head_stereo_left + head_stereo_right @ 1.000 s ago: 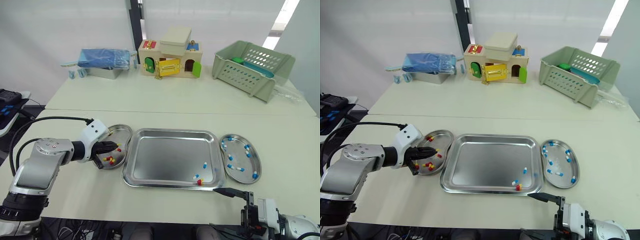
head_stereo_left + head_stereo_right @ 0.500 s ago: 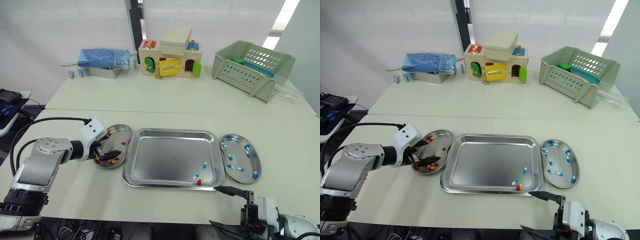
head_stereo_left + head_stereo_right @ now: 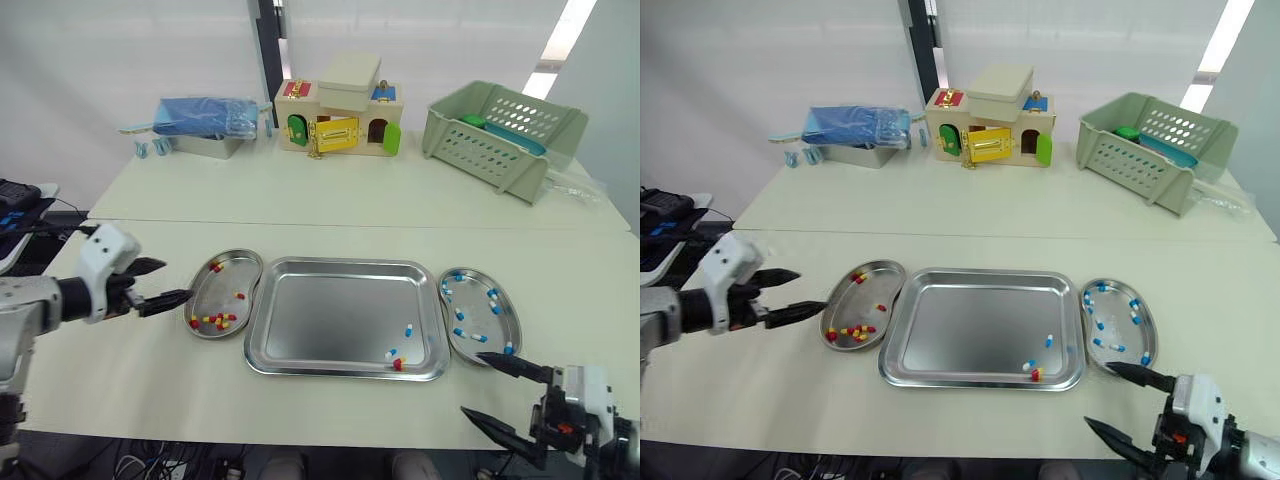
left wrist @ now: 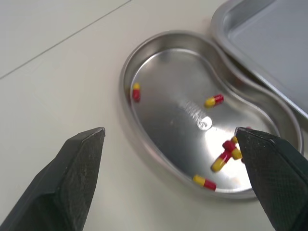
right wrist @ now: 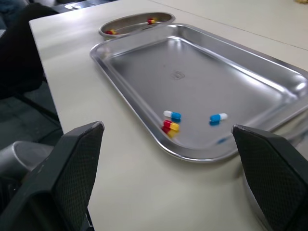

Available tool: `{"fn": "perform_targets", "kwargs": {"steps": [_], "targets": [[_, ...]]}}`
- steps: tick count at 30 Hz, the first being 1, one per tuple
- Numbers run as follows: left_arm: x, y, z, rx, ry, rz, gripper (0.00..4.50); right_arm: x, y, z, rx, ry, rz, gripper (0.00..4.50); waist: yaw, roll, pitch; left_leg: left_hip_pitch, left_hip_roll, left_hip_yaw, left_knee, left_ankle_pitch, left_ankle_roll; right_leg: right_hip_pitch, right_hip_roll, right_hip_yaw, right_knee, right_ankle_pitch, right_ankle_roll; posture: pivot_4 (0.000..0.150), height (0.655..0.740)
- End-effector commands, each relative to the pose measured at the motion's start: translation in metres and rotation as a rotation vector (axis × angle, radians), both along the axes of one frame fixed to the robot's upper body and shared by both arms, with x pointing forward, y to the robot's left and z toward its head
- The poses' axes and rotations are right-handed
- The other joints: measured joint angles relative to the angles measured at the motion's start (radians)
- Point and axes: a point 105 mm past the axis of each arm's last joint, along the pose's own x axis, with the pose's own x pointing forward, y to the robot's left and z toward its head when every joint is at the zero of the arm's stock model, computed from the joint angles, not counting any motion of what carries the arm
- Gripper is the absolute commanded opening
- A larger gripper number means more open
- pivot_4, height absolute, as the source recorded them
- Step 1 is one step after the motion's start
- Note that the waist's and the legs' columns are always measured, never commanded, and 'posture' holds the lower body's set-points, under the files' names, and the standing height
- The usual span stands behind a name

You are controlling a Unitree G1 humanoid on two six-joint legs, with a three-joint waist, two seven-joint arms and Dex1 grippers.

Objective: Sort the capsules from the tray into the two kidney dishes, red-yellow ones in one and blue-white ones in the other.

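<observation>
– Capsules [image 3: 409,329]! Where are they?
– Three lie in the tray [image 3: 300,320], in the corner nearest the right hand [image 3: 478,385]. Two are blue-white. The red-yellow capsule [image 3: 399,365] lies just beside one of them.
– Are the hands holding anything?
– No. The right hand is spread wide and empty, by the near edge of the table [image 3: 330,230]. The left hand [image 3: 165,296] is spread and empty too, just beside the left dish [image 3: 235,278] with the red-yellow ones.
– How to do it well?
– I think the right hand is closest. It should come down on the lone blue-white one, pinch softly so it does not skid on the shiny metal, then drop it in the right dish [image 3: 474,292].
</observation>
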Motion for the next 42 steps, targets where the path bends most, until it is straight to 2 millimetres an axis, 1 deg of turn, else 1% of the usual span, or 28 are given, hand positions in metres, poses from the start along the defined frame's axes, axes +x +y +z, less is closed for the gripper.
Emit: {"fn": "perform_targets", "kwargs": {"steps": [1,3,5,8,11,14,17,22,28,29,31,32,33,35,36,37,38,40,42], "targets": [[-0.015,0.023,0.018,0.036,-0.062,0.051,4.47,0.011,-0.032,0.024,-0.018,0.006,-0.125,4.5,-0.001,0.0,0.0,0.0,0.0,0.0,0.0,0.0,0.0,0.0,0.0,0.0,0.0,0.0,0.0,0.15,0.74],[-0.024,0.041,0.015,0.066,-0.053,0.098,4.47,0.016,-0.052,0.027,-0.077,0.044,-0.165,4.5,-0.001,-0.001,0.0,0.0,0.0,0.001,-0.001,0.0,0.0,0.0,0.0,0.001,0.0,0.0,0.0,0.15,0.74],[-0.03,0.054,0.013,0.066,-0.047,0.132,4.47,0.025,-0.07,0.03,-0.133,0.042,-0.204,4.5,0.0,-0.001,0.0,0.001,0.0,0.002,-0.001,0.0,0.0,0.0,0.0,0.001,0.0,0.0,0.0,0.15,0.74],[-0.035,0.067,0.008,0.079,-0.033,0.168,4.47,0.035,-0.092,0.029,-0.203,0.054,-0.254,4.5,0.0,-0.001,0.0,0.001,0.0,0.002,-0.002,0.0,0.0,0.0,0.0,0.001,-0.001,0.0,0.0,0.15,0.74],[-0.04,0.074,0.0,0.099,-0.018,0.186,4.47,0.045,-0.108,0.03,-0.236,0.064,-0.287,4.5,-0.001,-0.001,0.0,0.001,0.0,0.002,-0.002,0.0,0.0,0.0,-0.001,0.001,-0.001,0.0,0.0,0.15,0.74],[-0.044,0.078,-0.004,0.099,-0.016,0.201,4.47,0.051,-0.113,0.03,-0.249,0.084,-0.283,4.5,-0.003,-0.001,0.0,0.001,0.001,0.003,-0.003,0.0,0.0,-0.001,-0.001,0.001,-0.001,0.0,0.0,0.15,0.74],[-0.048,0.077,-0.007,0.091,-0.016,0.207,4.47,0.057,-0.12,0.024,-0.321,0.096,-0.305,4.5,-0.003,-0.001,0.0,0.001,0.001,0.003,-0.003,0.0,0.0,-0.001,-0.001,0.001,-0.001,0.0,0.0,0.15,0.74],[-0.052,0.074,-0.012,0.083,-0.006,0.208,4.47,0.062,-0.12,0.022,-0.322,0.152,-0.284,4.5,-0.007,-0.001,0.0,0.001,0.001,0.003,-0.003,0.0,0.0,-0.002,-0.001,0.001,-0.001,0.0,0.0,0.15,0.74],[-0.053,0.065,-0.013,0.054,-0.015,0.179,4.47,0.07,-0.12,0.024,-0.316,0.118,-0.288,4.5,-0.012,-0.001,0.0,0.001,0.001,0.003,-0.003,0.0,0.0,-0.002,-0.001,0.001,-0.001,0.0,0.0,0.15,0.74],[-0.053,0.061,-0.012,0.046,-0.026,0.165,4.47,0.072,-0.12,0.025,-0.307,0.113,-0.293,4.5,-0.012,-0.001,0.0,0.001,0.001,0.003,-0.003,0.0,0.0,-0.002,-0.001,0.001,-0.001,0.0,0.0,0.15,0.74],[-0.053,0.047,-0.007,0.013,-0.089,0.105,4.47,0.073,-0.121,0.026,-0.304,0.116,-0.286,4.5,-0.012,-0.001,0.0,0.001,0.001,0.003,-0.003,0.0,0.0,-0.002,-0.001,0.002,-0.001,0.0,0.0,0.15,0.74],[-0.051,0.039,0.0,-0.011,-0.162,0.078,4.47,0.074,-0.122,0.026,-0.305,0.12,-0.284,4.5,-0.012,-0.001,0.0,0.001,0.001,0.004,-0.003,0.0,0.0,-0.002,-0.001,0.002,-0.001,0.0,0.0,0.15,0.74],[-0.053,0.029,0.003,-0.03,-0.201,0.043,4.47,0.075,-0.125,0.026,-0.306,0.123,-0.284,4.5,-0.012,-0.001,0.0,0.001,0.001,0.003,-0.003,0.0,0.0,-0.001,-0.001,0.002,-0.001,0.0,0.0,0.15,0.74],[-0.067,-0.004,-0.008,-0.094,-0.195,-0.077,4.47,0.077,-0.13,0.024,-0.326,0.138,-0.272,4.5,-0.012,-0.001,0.0,0.001,0.001,0.004,-0.003,0.0,0.0,-0.001,-0.001,0.002,-0.001,0.0,0.0,0.15,0.74],[-0.074,-0.018,-0.013,-0.127,-0.182,-0.113,4.47,0.077,-0.132,0.024,-0.337,0.14,-0.266,4.5,-0.014,-0.001,0.0,0.0,0.001,0.004,-0.003,0.0,0.0,-0.001,-0.001,0.002,-0.001,0.0,0.0,0.15,0.74],[-0.081,-0.028,-0.018,-0.152,-0.167,-0.146,4.47,0.078,-0.133,0.025,-0.349,0.133,-0.263,4.5,-0.018,-0.001,0.0,0.001,0.001,0.006,-0.003,0.0,0.0,-0.001,-0.002,0.004,-0.002,0.0,0.0,0.15,0.74],[-0.085,-0.034,-0.02,-0.164,-0.159,-0.16,4.47,0.079,-0.135,0.026,-0.356,0.127,-0.261,4.5,-0.018,-0.001,0.0,0.001,0.001,0.007,-0.003,0.0,0.0,-0.002,-0.002,0.005,-0.002,0.0,0.0,0.15,0.74],[-0.1,-0.059,-0.026,-0.217,-0.163,-0.235,4.47,0.081,-0.134,0.033,-0.371,0.118,-0.243,4.5,-0.017,-0.001,0.0,0.001,0.001,0.006,-0.003,0.0,0.0,-0.002,-0.001,0.003,-0.001,0.0,0.0,0.15,0.74],[-0.11,-0.077,-0.029,-0.262,-0.177,-0.286,4.47,0.082,-0.135,0.039,-0.386,0.112,-0.227,4.5,-0.017,0.0,0.0,0.001,0.001,0.006,-0.003,0.0,0.0,-0.001,-0.002,0.004,-0.001,0.0,0.0,0.15,0.74]]}}
